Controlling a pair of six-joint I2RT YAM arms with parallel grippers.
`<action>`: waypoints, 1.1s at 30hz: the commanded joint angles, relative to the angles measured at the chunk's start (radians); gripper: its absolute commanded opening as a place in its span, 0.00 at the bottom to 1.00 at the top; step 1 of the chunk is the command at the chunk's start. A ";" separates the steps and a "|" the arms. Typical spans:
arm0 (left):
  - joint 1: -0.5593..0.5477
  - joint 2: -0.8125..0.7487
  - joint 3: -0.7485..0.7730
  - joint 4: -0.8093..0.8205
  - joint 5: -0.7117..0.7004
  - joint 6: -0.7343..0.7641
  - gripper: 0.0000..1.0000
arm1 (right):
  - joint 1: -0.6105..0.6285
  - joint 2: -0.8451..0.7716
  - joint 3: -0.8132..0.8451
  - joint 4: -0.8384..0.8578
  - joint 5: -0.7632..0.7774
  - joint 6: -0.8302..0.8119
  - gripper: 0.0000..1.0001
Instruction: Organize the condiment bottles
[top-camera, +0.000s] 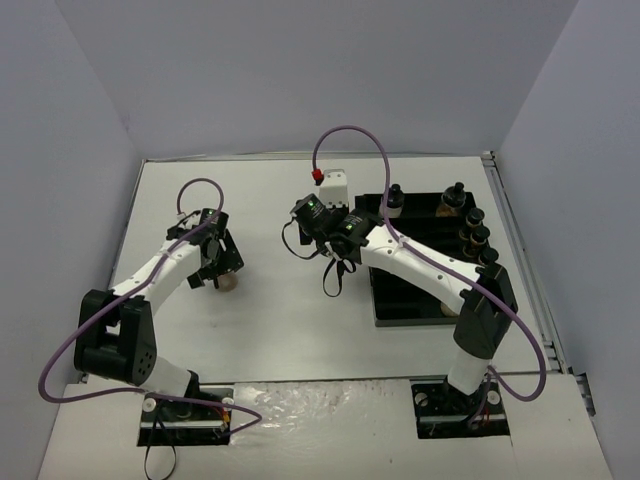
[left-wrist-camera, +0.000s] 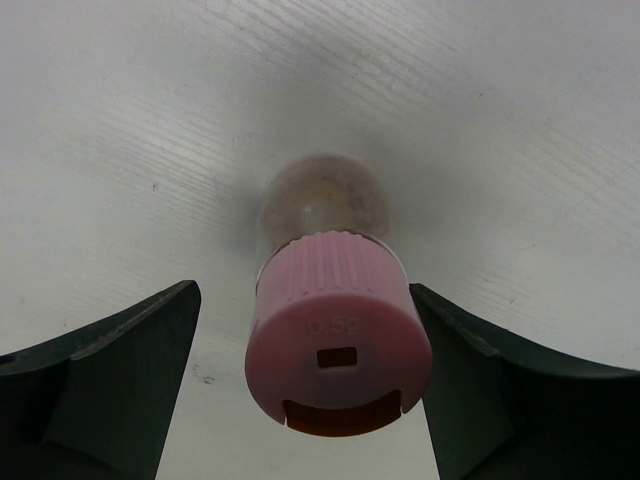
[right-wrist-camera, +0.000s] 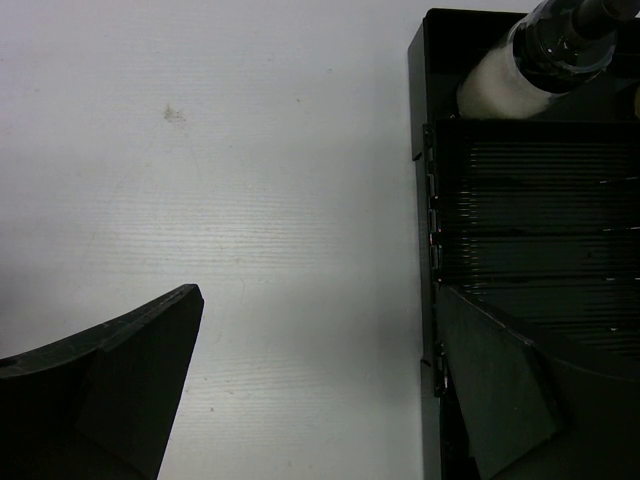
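Observation:
A pink-capped condiment bottle (left-wrist-camera: 340, 340) stands upright on the white table, left of centre (top-camera: 228, 283). My left gripper (left-wrist-camera: 303, 290) is lowered over it (top-camera: 215, 260), open, with one finger on each side of the cap. The right finger sits at the cap's edge and the left one is a gap away. My right gripper (right-wrist-camera: 320, 292) hangs open over bare table by the black tray's left edge (top-camera: 332, 245), holding nothing. Several black-capped bottles (top-camera: 478, 236) stand in the tray's far and right slots. One with pale contents (right-wrist-camera: 540, 50) shows in the right wrist view.
The black slotted tray (top-camera: 420, 300) lies on the right half of the table, its left wall (right-wrist-camera: 425, 200) close to my right gripper's right finger. A purple cable loops above the right wrist. Grey walls enclose the table on three sides.

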 joint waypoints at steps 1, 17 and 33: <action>-0.009 -0.009 0.034 0.050 0.001 -0.012 0.78 | -0.002 -0.058 -0.012 0.029 0.021 0.016 1.00; -0.085 0.004 0.112 -0.002 -0.088 0.027 0.02 | -0.009 -0.080 -0.052 0.033 0.026 0.027 1.00; -0.203 -0.082 0.250 -0.086 -0.078 0.133 0.00 | -0.611 -0.332 -0.193 0.001 -0.081 0.029 1.00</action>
